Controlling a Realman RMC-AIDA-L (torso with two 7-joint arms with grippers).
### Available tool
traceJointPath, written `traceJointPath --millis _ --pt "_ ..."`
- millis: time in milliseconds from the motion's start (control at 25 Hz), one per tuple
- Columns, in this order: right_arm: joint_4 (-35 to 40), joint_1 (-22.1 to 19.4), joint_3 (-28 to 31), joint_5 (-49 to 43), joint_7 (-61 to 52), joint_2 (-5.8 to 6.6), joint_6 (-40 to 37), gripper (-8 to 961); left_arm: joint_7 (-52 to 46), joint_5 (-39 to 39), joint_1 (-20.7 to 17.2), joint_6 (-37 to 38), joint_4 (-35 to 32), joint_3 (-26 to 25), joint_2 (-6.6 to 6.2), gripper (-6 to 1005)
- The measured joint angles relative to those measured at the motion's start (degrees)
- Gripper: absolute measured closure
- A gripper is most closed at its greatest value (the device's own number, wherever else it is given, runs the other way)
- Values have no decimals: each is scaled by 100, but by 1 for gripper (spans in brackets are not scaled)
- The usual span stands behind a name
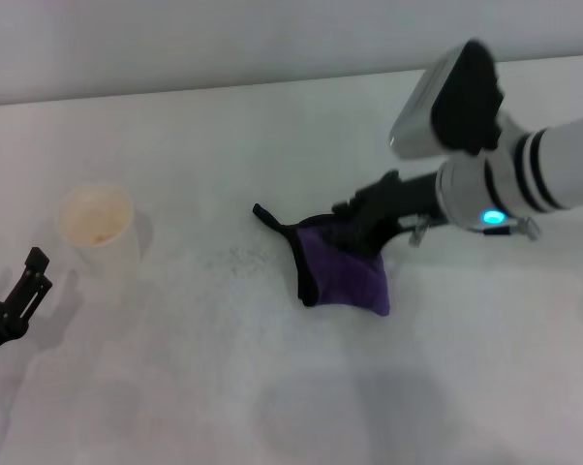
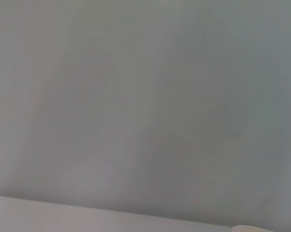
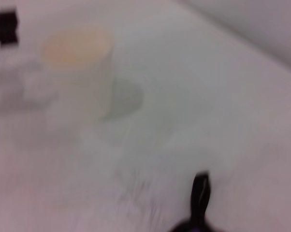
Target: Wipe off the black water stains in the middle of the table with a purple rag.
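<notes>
Head view, white table (image 1: 272,407), grey wall (image 1: 175,44)

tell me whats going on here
The right gripper is down on the purple rag, which lies on the white table, its black loop pointing toward a white paper cup. Only faint grey speckles show between cup and rag; no dark blot is visible. The left gripper sits idle at the table's near left edge, beside the cup.
</notes>
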State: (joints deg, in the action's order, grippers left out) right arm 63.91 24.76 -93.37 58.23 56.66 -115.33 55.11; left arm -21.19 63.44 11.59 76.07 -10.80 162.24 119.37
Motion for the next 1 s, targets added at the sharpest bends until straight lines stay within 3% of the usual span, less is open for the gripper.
traceJointPath --millis 200,280,320,640,800,1000 --pt "181 -177 735 945 359 9 75 573 5 2 -9 5 15 0 -1 111" --pt "-217 -223 1398 1928 1053 18 237 568 9 2 -6 5 21 0 -1 111" --pt "-217 -223 1398 1928 1053 18 237 562 12 2 -4 6 22 0 -1 111" --pt "-2892 -235 3261 5141 4759 18 1541 512 -5 54 -3 75 29 0 -1 111" --pt "-4105 -293 3556 6333 6811 8 1786 488 -12 137 -25 160 51 0 -2 111" --pt "-5248 -237 3949 7189 8715 -12 1541 457 -11 172 -26 162 60 0 -10 112"
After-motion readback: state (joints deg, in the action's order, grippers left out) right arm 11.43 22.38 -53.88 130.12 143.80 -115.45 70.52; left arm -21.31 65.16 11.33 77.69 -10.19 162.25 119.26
